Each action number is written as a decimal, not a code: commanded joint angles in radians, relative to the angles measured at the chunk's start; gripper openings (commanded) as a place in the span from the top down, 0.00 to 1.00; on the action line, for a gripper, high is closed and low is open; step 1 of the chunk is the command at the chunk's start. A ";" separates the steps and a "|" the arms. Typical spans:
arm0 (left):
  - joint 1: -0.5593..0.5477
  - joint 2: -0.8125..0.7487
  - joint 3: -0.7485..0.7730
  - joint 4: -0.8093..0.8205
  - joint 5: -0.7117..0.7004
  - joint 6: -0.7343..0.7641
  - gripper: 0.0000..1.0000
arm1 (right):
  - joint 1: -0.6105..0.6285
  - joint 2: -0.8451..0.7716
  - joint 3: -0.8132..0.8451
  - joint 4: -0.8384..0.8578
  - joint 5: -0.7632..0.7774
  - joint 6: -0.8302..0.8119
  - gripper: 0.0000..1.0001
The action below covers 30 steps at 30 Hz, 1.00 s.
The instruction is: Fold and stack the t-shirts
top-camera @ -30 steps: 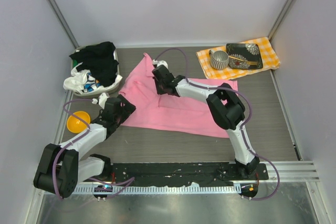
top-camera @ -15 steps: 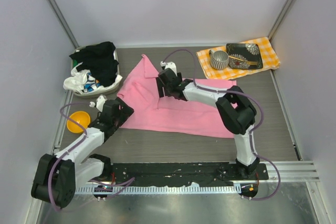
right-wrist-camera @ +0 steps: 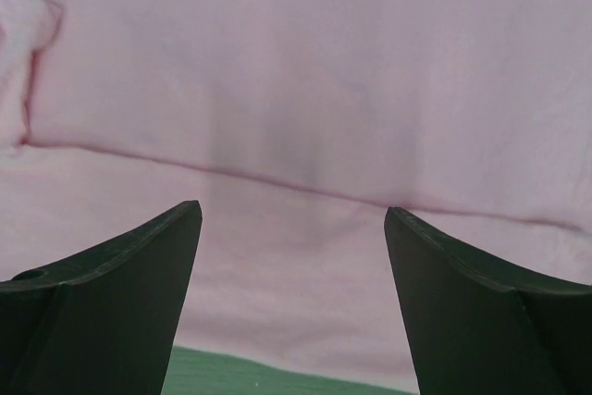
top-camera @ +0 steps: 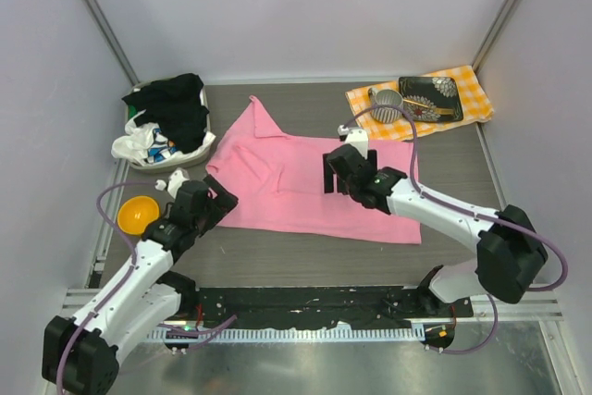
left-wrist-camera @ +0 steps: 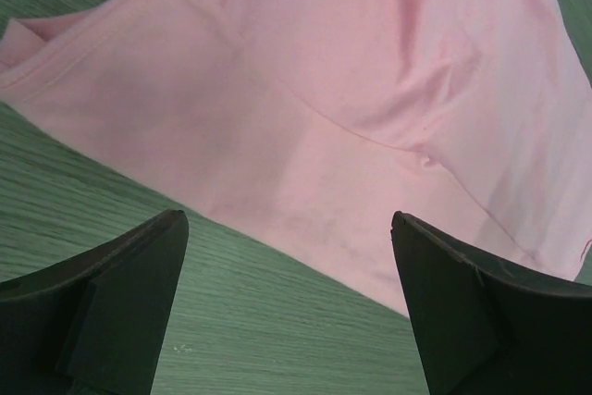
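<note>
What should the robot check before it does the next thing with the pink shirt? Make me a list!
1. Is the left hand open and empty: ok.
2. Is the right hand open and empty: ok.
3. Is the left hand over the near edge of the pink t-shirt: ok.
4. Is the shirt lying smooth: not ok, creases and a fold show.
5. Is the orange bowl apart from the shirt: ok.
6. Are the clothes in the basket t-shirts: cannot tell.
</note>
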 commanded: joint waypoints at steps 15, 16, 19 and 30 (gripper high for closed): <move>-0.162 0.582 0.259 0.220 -0.036 0.132 0.03 | 0.007 -0.112 -0.284 0.011 -0.065 0.214 0.15; -0.174 0.585 0.259 0.217 -0.045 0.130 0.03 | 0.007 -0.107 -0.301 0.017 -0.065 0.219 0.15; -0.197 0.584 0.230 0.205 -0.064 0.114 0.03 | 0.007 -0.089 -0.353 0.046 -0.082 0.248 0.16; -0.339 0.539 0.072 0.113 -0.170 -0.034 0.03 | 0.021 -0.070 -0.462 0.007 -0.103 0.387 0.18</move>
